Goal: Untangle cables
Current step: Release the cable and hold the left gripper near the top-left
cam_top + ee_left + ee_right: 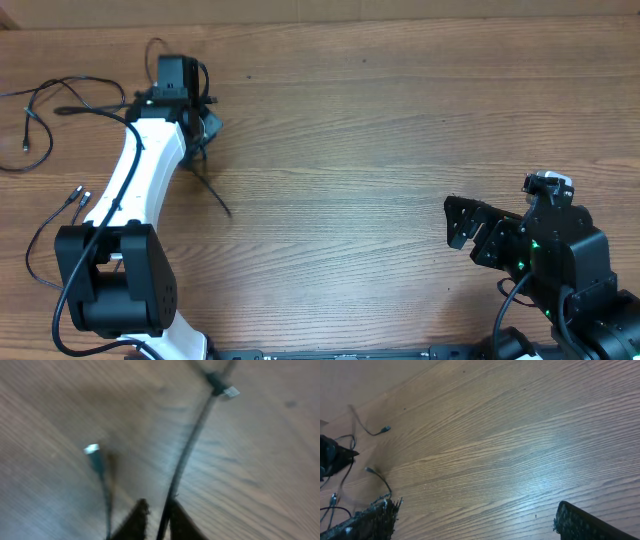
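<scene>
Thin black cables lie looped at the table's far left, with two silver plug ends nearer the front. My left gripper hovers right of them, and a cable strand trails from it toward the front. In the left wrist view its jaws stand a little apart. One cable runs between them against the right finger, up to a silver plug. A second plug-ended cable lies to the left. My right gripper is wide open and empty at the front right.
The wooden table stretches bare between the two arms. The left arm's white link crosses above the front-left cables. In the right wrist view, cable ends show far off at the left.
</scene>
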Tool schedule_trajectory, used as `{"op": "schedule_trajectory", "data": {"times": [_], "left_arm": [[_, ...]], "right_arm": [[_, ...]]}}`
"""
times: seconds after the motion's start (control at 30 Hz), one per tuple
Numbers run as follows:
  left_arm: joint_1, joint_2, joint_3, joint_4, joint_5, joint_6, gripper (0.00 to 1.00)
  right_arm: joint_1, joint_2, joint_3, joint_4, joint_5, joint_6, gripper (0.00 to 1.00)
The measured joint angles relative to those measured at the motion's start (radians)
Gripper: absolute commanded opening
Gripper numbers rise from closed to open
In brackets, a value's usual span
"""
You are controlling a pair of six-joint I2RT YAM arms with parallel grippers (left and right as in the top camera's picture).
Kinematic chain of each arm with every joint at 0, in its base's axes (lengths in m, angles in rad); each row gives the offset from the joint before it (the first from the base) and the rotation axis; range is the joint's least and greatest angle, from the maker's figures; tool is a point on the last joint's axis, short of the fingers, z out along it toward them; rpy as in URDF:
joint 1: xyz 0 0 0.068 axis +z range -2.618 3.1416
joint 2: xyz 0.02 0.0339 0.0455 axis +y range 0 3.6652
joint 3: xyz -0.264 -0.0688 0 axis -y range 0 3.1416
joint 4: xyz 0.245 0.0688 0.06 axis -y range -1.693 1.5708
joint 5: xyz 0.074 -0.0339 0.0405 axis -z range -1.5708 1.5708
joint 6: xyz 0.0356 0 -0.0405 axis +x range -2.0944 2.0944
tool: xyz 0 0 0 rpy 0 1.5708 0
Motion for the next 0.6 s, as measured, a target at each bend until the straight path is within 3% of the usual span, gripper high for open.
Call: {"op": "schedule_trajectory", "data": {"times": [0.13,0.23,0.43,0.6], "left_arm": [[0.008,0.000,-0.009,-0.023,-0.018,0.046,0.99],[0.019,0.000,0.036,-0.136,-0.003,0.081,0.99],[0.032,0.002,0.292,-0.377,0.039,0.142,1.00],[0.029,-0.022,0.452,-0.478,0.077,0.185,1.00]], "right_arm": [[0.000,0.000,0.000,0.000,-0.001,0.000,1.00],[0.000,0.000,0.000,0.000,-0.001,0.000,1.00],[0.000,0.000,0.000,0.000,0.000,0.000,1.00],[0.000,0.000,0.000,-0.001,0.000,0.000,1.00]]}}
